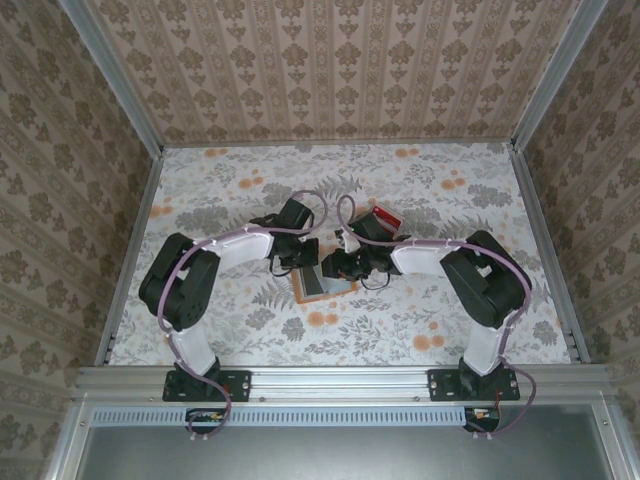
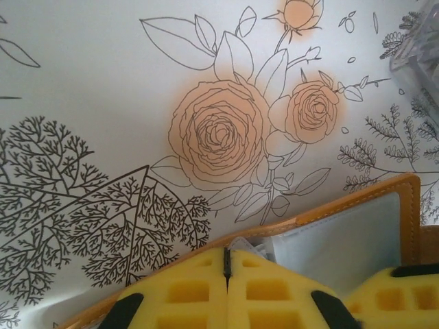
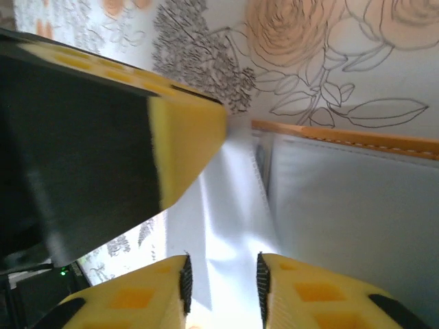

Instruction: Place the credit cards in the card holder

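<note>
Centre table: left gripper (image 2: pixel 226 259) clenched, pads meeting at the far rim of the open card holder (image 2: pixel 343 240) | right gripper (image 3: pixel 223 274) slightly parted over its grey lining, the left pad crowding alongside | beyond: red credit card (image 1: pixel 386 218) just past the right arm; clear stand (image 2: pixel 418 48) on floral tablecloth (image 2: pixel 103 82)

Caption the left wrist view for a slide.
Left gripper, fingertips closed together, over the far edge of the open card holder on the flowered tablecloth.
</note>
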